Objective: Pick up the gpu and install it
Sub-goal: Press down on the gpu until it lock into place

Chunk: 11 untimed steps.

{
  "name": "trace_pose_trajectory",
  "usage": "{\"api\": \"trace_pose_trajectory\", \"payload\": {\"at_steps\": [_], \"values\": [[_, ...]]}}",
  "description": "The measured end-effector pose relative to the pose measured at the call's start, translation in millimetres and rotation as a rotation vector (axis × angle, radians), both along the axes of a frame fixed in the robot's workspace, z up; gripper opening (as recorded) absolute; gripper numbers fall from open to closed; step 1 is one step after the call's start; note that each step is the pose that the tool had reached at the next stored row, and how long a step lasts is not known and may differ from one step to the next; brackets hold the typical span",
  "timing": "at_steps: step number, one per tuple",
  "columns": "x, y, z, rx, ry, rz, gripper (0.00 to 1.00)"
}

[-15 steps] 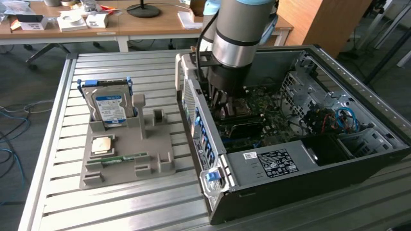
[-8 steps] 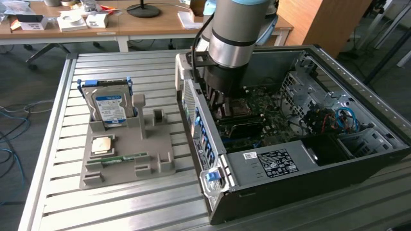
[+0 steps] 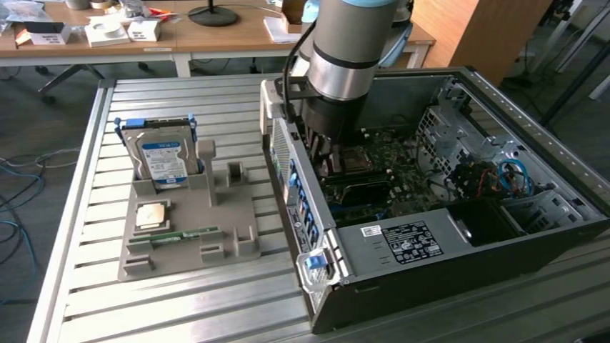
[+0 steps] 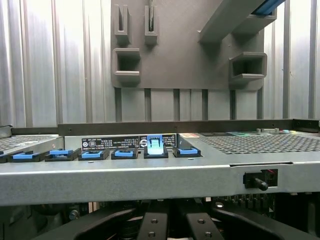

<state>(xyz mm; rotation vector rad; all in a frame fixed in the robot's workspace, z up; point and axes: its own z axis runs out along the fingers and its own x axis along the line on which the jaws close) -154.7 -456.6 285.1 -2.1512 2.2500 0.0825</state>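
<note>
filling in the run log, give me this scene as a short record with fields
arm: reaching down into the open black computer case, over the green motherboard
pincer: shut, inside the case; whether a card is held cannot be made out
grey plastic parts tray: holds boxy hard drive with blue-white label, narrow green memory stick
surface: ribbed metal table

You cannot see the fingertips of the dark two-fingered gripper (image 4: 175, 225): the wrist view cuts them off at its edge, and in the exterior view the silver-and-black arm (image 3: 341, 64) hides them down inside the open black computer case (image 3: 496, 236). Whether anything sits between the closed fingers cannot be made out. Beyond the case wall, the grey moulded parts tray (image 4: 175, 60) is cropped.
</note>
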Motion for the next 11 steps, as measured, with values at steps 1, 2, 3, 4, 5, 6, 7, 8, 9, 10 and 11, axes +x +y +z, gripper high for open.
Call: {"api": "trace_pose_trajectory", "payload": {"at_steps": [1, 2, 3, 4, 5, 6, 7, 8, 9, 10, 11], "values": [[0.0, 0.0, 0.0, 0.0000, 0.0000, 0.000, 0.10], [-0.1, 0.0, 0.0, 0.0000, 0.0000, 0.000, 0.10], [-0.2, 0.0, 0.0, 0.0000, 0.0000, -0.001, 0.10], [-0.2, 0.0, 0.0, 0.0000, 0.0000, -0.001, 0.10], [-0.7, 0.0, 0.0, -0.0001, -0.0001, -0.002, 0.10], [-1.0, 0.0, 0.0, 0.0000, 0.0000, -0.003, 0.10], [-1.0, 0.0, 0.0, 0.0000, 0.0000, -0.003, 0.10], [-1.0, 0.0, 0.0, 0.0000, 0.0001, -0.003, 0.10], [-1.0, 0.0, 0.0, 0.0000, 0.0000, -0.003, 0.10], [-1.1, 0.0, 0.0, 0.0001, 0.0000, -0.003, 0.10], [-0.9, 0.0, 0.0, 0.0001, 0.0001, -0.003, 0.10]]}}
